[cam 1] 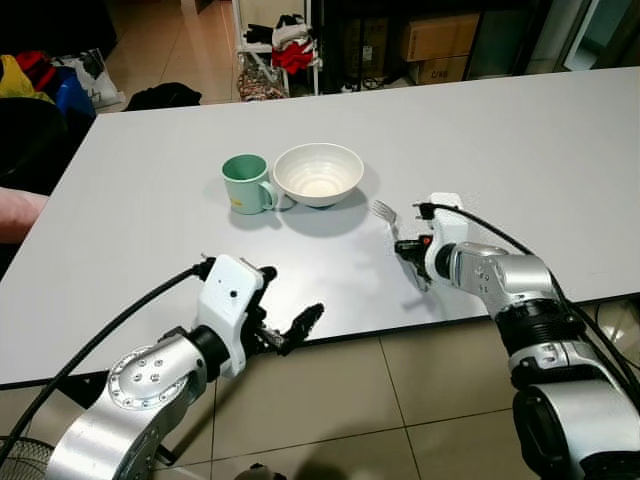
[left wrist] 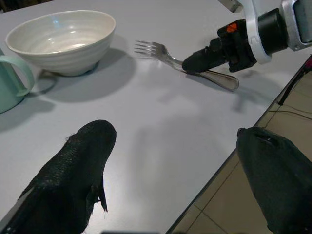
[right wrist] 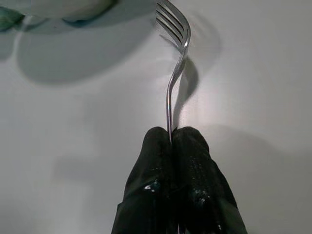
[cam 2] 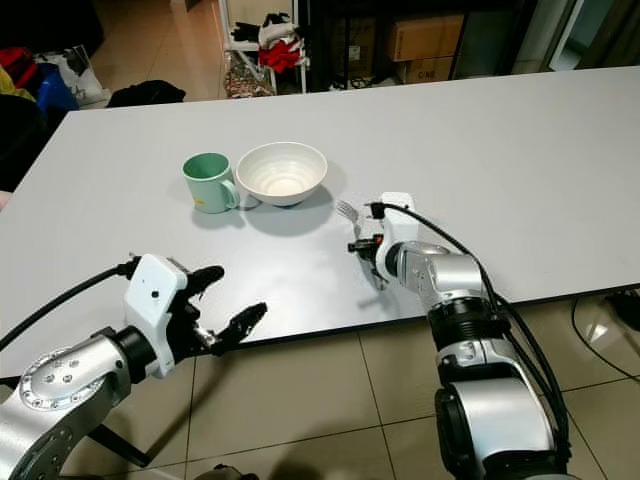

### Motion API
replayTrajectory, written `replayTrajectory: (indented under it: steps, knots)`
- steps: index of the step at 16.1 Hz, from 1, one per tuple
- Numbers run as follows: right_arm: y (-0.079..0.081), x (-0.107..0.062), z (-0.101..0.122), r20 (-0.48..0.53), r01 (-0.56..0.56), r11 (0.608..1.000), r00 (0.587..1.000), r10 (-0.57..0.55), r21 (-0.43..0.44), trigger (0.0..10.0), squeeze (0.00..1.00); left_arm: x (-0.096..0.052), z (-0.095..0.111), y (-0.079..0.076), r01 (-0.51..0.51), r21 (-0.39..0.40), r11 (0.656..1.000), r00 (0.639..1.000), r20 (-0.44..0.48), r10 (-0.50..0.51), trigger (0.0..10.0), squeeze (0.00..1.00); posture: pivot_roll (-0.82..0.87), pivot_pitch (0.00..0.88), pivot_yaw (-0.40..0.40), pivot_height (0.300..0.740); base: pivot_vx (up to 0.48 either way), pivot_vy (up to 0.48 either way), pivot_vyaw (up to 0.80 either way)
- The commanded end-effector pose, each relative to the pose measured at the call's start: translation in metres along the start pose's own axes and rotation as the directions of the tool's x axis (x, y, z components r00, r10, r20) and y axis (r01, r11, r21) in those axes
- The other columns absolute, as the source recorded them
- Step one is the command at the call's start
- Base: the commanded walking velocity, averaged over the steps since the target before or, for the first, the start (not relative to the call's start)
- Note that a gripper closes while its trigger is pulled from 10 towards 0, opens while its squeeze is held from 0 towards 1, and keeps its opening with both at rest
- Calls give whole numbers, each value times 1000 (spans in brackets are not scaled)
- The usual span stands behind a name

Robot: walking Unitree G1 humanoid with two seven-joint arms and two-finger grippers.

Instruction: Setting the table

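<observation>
pale ribbed ceramic bowl (cam 1: 318, 174) and mint green mug (cam 1: 246, 183) already placed on grey table (cam 1: 520, 150). right gripper (cam 1: 413, 262) clamped on silver metal fork (right wrist: 174, 63), fork low beside bowl, release pending. left gripper (cam 1: 285, 318) fingers apart, empty.

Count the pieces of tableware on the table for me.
3: a green mug, a white bowl touching its right side, and a fork right of the bowl, pinched in the right gripper.

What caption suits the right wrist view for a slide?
Right gripper shut on the handle of a silver metal fork, tines pointing toward the white ceramic bowl on the grey table.
</observation>
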State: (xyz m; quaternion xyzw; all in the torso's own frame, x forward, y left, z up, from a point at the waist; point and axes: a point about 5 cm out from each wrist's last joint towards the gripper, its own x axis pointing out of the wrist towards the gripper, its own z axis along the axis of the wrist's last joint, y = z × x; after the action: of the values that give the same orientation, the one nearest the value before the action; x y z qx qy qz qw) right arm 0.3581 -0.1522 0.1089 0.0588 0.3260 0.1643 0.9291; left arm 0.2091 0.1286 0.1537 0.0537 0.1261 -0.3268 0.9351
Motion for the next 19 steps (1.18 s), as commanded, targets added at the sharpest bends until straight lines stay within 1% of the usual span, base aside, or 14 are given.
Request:
replayTrajectory:
  steps: [1,2,3,4,5,6,7,11,13,14,15,17,18,19]
  knots:
    - [4,0,10,22,-26,999,999,25,20,10000,63,0,3,-2,12,17,1000,1000,-2,-12,10000,0,-35,24,64,740,0,0,0]
    - [4,0,10,21,-26,999,999,25,20,10000,118,0,3,-2,12,16,1000,1000,-3,-12,10000,0,-36,23,63,740,0,0,0]
    - [3,0,9,16,-25,999,1000,25,24,10000,282,0,3,-2,14,17,1000,1000,-5,-13,10000,0,-35,22,63,740,0,0,0]
    - [3,0,8,11,-26,999,1000,26,31,10000,471,0,3,-2,15,17,1000,1000,-5,-15,10000,0,-35,21,63,740,0,0,0]
    - [2,0,8,11,-26,999,1000,26,35,10000,690,0,2,-2,16,17,1000,1000,-6,-16,10000,0,-35,21,63,740,0,0,0]
    - [2,0,8,9,-27,999,1000,27,43,10000,937,0,2,-3,18,17,1000,1000,-6,-18,10000,0,-37,20,63,740,0,0,0]
    - [2,0,7,7,-28,998,1000,28,49,10000,992,0,2,-3,19,17,1000,1000,-7,-19,10000,0,-37,20,63,740,0,0,0]
    - [0,-1,4,-2,-26,997,1000,27,71,10000,1000,0,2,-3,27,19,999,1000,-10,-27,10000,0,-38,14,64,740,0,0,0]
    - [-4,-4,6,3,-19,997,1000,19,75,10000,1000,0,3,-3,29,19,999,1000,-9,-29,10000,0,-38,13,64,740,0,0,0]
    - [-8,-8,8,14,-17,997,1000,16,75,10000,1000,0,2,-4,29,17,999,1000,-8,-29,10000,0,-40,3,64,740,0,0,0]
    - [-10,-14,12,37,-33,998,999,31,57,10000,1000,-1,1,-4,25,18,1000,1000,-9,-25,10000,0,-42,0,65,740,0,0,0]
    - [-9,-27,16,101,-94,995,991,92,14,10000,1000,-2,1,-2,-16,16,1000,1000,10,16,10000,0,-38,0,67,740,0,0,0]
    - [-5,-43,18,193,-127,989,971,140,-79,10000,1000,-3,4,3,-136,13,991,989,59,135,10000,0,-38,0,69,740,0,0,0]
    - [1,-56,20,293,-115,984,944,152,-139,10000,1000,-6,6,10,-257,-25,966,960,105,259,10000,0,-39,0,71,740,0,0,0]
